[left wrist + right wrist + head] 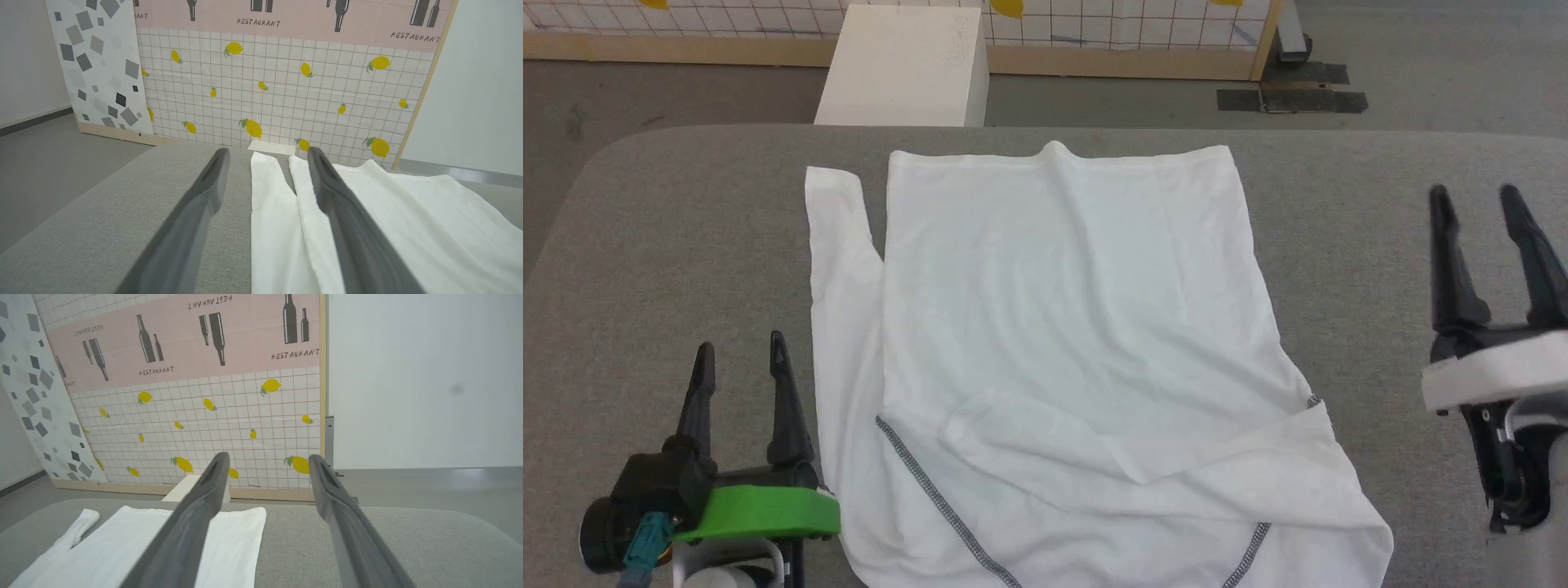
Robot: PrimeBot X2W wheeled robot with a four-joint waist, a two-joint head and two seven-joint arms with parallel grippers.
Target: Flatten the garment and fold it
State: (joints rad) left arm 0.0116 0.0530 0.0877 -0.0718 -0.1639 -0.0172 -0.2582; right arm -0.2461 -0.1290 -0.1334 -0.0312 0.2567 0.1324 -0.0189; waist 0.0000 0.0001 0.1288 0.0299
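The garment [1062, 327], a white thin-knit shirt with dark zigzag stitching near its lower seams, lies spread on the grey table [670, 245]. One sleeve lies straight along its left side; the other is folded across the lower body. My left gripper [739, 363] stands open just left of that left sleeve, holding nothing. In the left wrist view the garment [388, 220] lies under and right of the left gripper [265, 157]. My right gripper [1474, 204] hovers open, well right of the shirt, empty. In the right wrist view the garment [122, 547] lies to the left below the right gripper [267, 461].
A rigid white box [903, 69] stands on the floor behind the table's far edge. A patterned partition [286, 81] with lemons and bottles rises behind it. Bare grey tabletop lies on both sides of the shirt.
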